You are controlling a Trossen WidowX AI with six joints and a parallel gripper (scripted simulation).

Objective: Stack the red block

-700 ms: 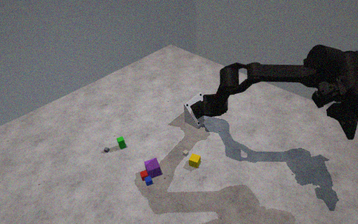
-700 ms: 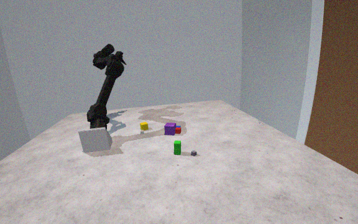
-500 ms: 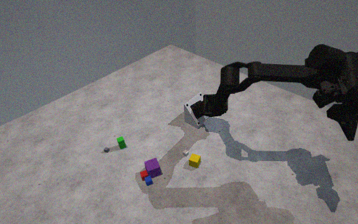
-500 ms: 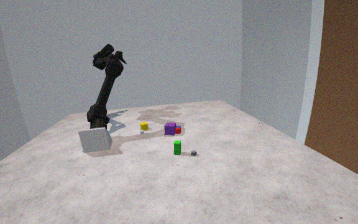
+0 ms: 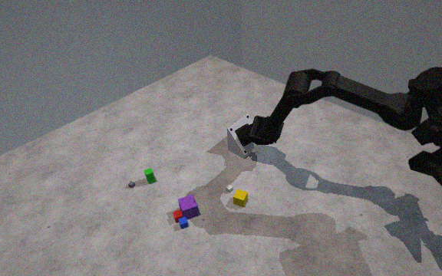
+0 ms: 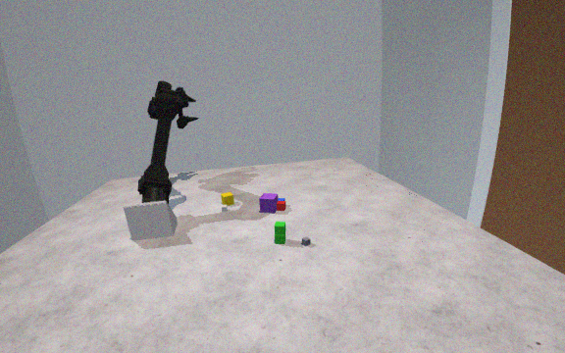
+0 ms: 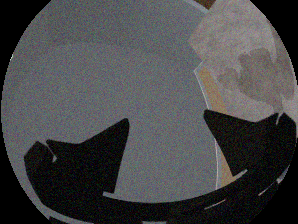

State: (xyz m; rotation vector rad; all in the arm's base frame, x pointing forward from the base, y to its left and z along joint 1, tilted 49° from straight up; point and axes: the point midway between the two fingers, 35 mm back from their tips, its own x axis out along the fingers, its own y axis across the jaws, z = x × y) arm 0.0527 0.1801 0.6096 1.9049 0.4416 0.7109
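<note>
The red block (image 5: 177, 216) (image 6: 282, 206) sits on the table right beside the larger purple block; whether they touch cannot be told. The green tower (image 5: 150, 176) (image 6: 280, 232) stands upright, with two green blocks stacked in the exterior view and nothing on top. My gripper (image 6: 196, 109) (image 7: 167, 117) is open and empty, raised high above the table and far from both the red block and the tower. The wrist view shows wall and part of the table between and beyond the fingers, with no blocks in sight.
The purple block (image 5: 189, 207) (image 6: 268, 203) and a small blue block (image 5: 183, 222) (image 6: 282, 199) crowd the red one. A yellow block (image 5: 240, 198) (image 6: 228, 198) and small white cube (image 5: 229, 188) (image 6: 224, 209) lie nearer the arm. A small dark grey block (image 5: 131, 184) (image 6: 306, 241) lies near the tower.
</note>
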